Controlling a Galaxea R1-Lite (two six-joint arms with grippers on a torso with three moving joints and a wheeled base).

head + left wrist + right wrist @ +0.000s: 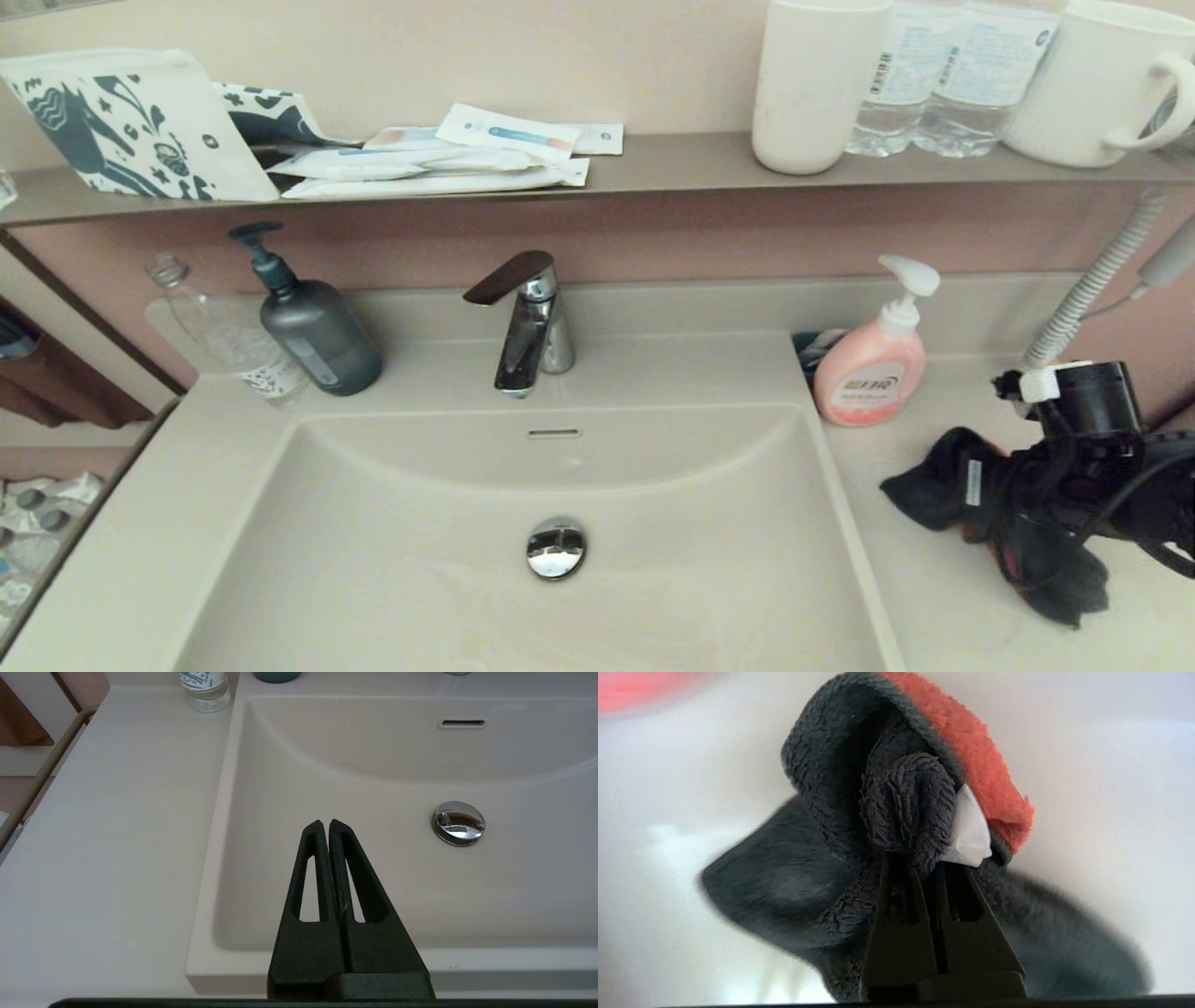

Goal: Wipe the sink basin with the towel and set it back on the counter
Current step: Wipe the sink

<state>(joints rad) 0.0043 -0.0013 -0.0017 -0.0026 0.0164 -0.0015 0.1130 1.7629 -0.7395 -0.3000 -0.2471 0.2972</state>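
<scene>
Right gripper (924, 868) clamped tight on towel (943, 485), lower right of frame, over counter (934, 597). Set down on counter right of basin (420, 560), open gripper, avoid soap (873, 369). Left gripper (326, 826) closed, idle.

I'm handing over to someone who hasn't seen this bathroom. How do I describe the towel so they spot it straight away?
Start at the sink basin and move to the counter on its right, just in front of the pink soap bottle. There the right gripper is shut on the towel, a crumpled charcoal-grey cloth. It is the only dark fabric there, with an orange-red reverse side.
</scene>
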